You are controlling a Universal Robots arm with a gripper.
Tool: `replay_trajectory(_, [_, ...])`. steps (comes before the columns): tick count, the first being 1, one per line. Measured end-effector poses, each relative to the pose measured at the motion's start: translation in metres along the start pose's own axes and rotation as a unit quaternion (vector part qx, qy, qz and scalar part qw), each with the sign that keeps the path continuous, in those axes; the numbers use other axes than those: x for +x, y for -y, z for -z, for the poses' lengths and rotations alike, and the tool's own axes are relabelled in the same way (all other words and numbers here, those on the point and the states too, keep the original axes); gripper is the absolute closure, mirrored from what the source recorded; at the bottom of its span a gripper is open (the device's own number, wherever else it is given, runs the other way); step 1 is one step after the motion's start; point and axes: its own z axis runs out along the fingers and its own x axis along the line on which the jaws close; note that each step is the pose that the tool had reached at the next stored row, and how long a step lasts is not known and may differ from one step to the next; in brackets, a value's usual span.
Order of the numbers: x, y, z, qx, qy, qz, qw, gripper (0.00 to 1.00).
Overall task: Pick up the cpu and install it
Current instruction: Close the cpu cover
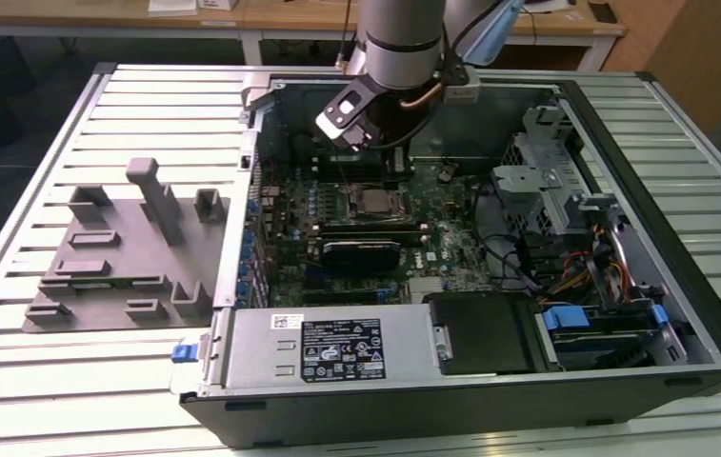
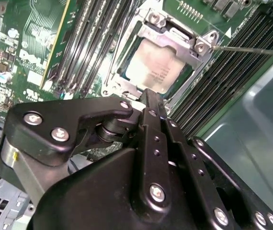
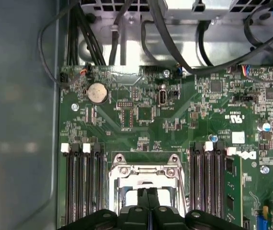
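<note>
The fingers (image 2: 152, 120) are seen pressed together with no gap, and nothing is held between them; the gripper (image 2: 149, 95) is pointed down at the edge of the socket frame (image 2: 177, 31), though whether contact is made cannot be told. The cpu (image 2: 154, 72) is found seated in that frame on the motherboard (image 2: 26, 57); it is laid flat, its silver top turned upward, its rim bordered by the metal bracket. Being square, it shows no long axis; its sides are set parallel to the memory slots (image 2: 91, 38) flanking it. In the exterior view the cpu (image 1: 373, 200) is placed at six o'clock of the gripper (image 1: 398, 167), inside the open computer case (image 1: 462, 409); from the cpu, the power supply box (image 1: 334, 347) is seen at six o'clock and a grey moulded fixture (image 1: 119, 257) at nine o'clock, out on the slatted table (image 1: 30, 381).
</note>
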Motion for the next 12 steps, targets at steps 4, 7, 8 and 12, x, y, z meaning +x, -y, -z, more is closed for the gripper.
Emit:
replay_trajectory(4, [-0.0002, 0.0039, -0.0018, 0.0001, 0.0002, 0.0, 1.0, 0.89])
replay_trajectory(7, [-0.0003, 0.009, -0.0029, 0.0, 0.0002, 0.0, 1.0, 0.89])
replay_trajectory(8, [-0.0003, 0.0108, -0.0031, 0.0, 0.0001, 0.0, 1.0, 0.89])
replay_trajectory(12, [-0.0004, 0.0134, -0.0033, 0.0001, 0.0002, 0.0, 1.0, 0.89])
